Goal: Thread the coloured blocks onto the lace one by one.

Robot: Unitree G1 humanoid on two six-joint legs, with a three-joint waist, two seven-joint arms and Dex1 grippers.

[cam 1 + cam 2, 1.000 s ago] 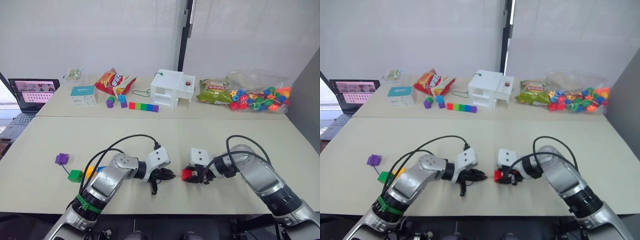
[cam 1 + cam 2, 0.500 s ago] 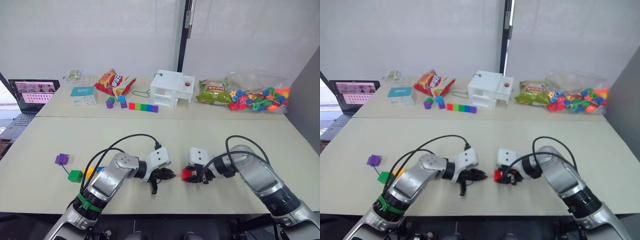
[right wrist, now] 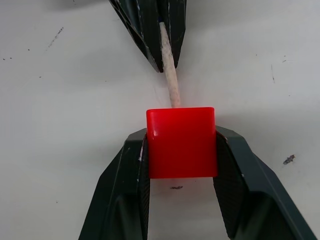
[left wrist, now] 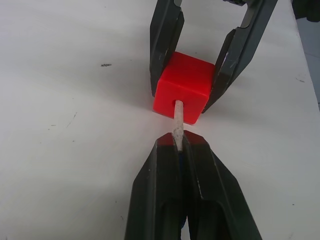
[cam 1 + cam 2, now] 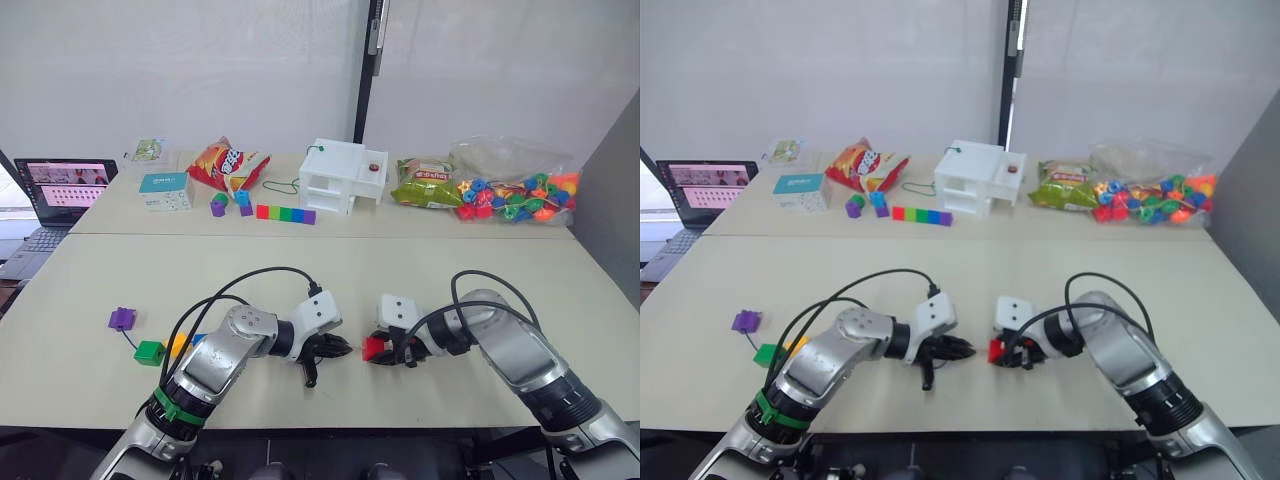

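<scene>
as right gripper [image 3: 181,172] clamps red block [image 3: 181,142], lace tip [image 4: 177,122] entering

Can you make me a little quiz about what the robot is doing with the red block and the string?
1. True or false: the right gripper is shut on the red block.
2. What does the left gripper pinch? A) a green cord B) the pale tip of the lace C) a purple block
3. Fill in: the tip of the lace is going into the hole of the ____ block.

Key: 1 true. 2 B. 3 red.
</scene>
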